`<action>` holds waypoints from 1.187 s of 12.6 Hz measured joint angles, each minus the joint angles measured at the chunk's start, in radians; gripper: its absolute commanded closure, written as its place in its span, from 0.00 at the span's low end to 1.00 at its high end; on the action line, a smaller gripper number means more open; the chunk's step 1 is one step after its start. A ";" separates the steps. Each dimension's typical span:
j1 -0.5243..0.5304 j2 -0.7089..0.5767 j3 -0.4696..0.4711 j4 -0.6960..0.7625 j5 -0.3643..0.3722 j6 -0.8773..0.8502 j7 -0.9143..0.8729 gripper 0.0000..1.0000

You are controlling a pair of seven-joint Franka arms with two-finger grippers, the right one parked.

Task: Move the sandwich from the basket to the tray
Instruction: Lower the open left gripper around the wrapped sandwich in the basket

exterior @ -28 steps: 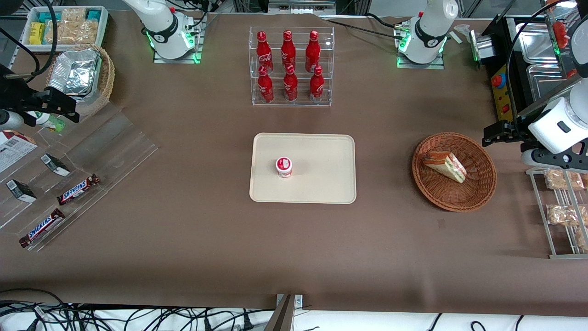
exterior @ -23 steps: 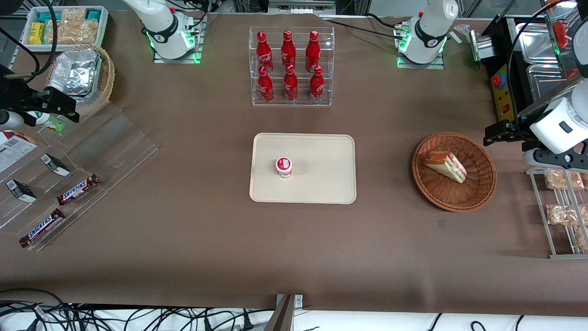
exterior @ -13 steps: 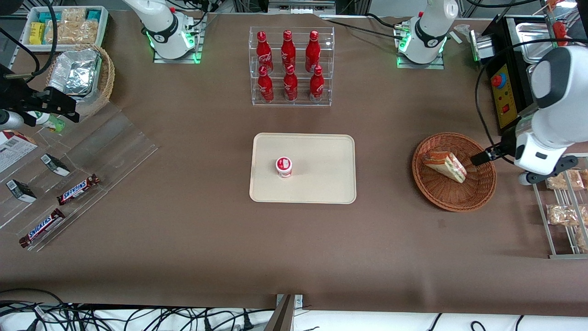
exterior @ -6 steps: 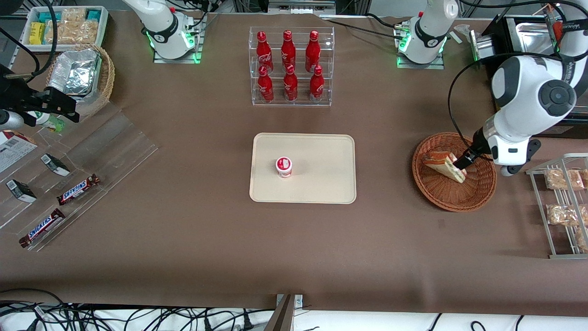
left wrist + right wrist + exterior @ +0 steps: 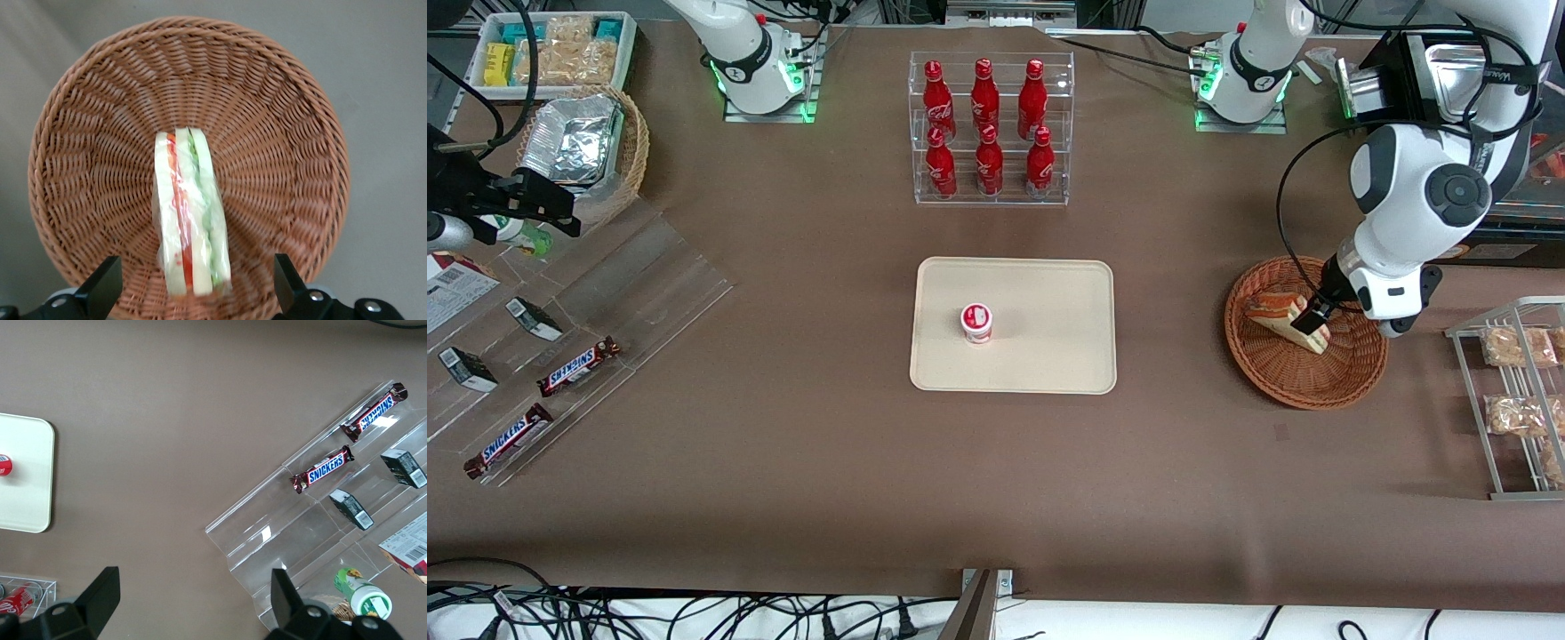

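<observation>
Hovering claw (image 5: pixel 192 293) spread over brown table (image 5: pixel 783 444).

- The sandwich (image 5: pixel 190 217), a clear-wrapped wedge with red and green filling, lies inside the basket (image 5: pixel 280 100).
- The basket, round reddish-brown wicker, sits toward the working arm's end.
- The gripper (image 5: pixel 193 300) hovers open, straddling the sandwich.
- The cream tray (image 5: pixel 1049 293) lies mid-table, well apart.

Front view: high, looking down on whole brown tabletop (image 5: pixel 783 462). Left wrist view: close, straight down between end effector (image 5: pixel 193 303) fingers onto round reddish-brown wicker basket (image 5: pixel 293 120), shared with front view (image 5: pixel 1352 373).
</observation>
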 measured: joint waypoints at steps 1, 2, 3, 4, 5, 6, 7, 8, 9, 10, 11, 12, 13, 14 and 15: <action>0.000 0.020 0.000 -0.005 0.030 0.030 -0.049 0.00; -0.001 0.043 -0.001 -0.008 0.061 0.056 -0.092 0.00; -0.001 0.064 -0.002 -0.011 0.084 0.079 -0.123 0.00; -0.001 0.082 -0.002 -0.013 0.095 0.097 -0.139 0.00; -0.001 0.094 -0.002 -0.015 0.096 0.112 -0.142 0.00; -0.001 0.102 -0.002 -0.018 0.096 0.121 -0.142 0.00; -0.001 0.107 -0.002 -0.020 0.096 0.124 -0.143 0.00; -0.001 0.111 -0.002 -0.023 0.096 0.127 -0.143 0.00; -0.001 0.115 -0.002 -0.027 0.096 0.133 -0.144 0.00; -0.001 0.118 -0.002 -0.030 0.096 0.135 -0.144 0.04; -0.001 0.120 -0.002 -0.033 0.096 0.136 -0.144 0.33; -0.001 0.120 -0.002 -0.037 0.096 0.137 -0.144 0.70; -0.001 0.120 -0.002 -0.038 0.096 0.137 -0.144 0.99; -0.001 0.120 -0.002 -0.039 0.096 0.137 -0.144 1.00; -0.001 0.120 -0.003 -0.040 0.096 0.137 -0.143 1.00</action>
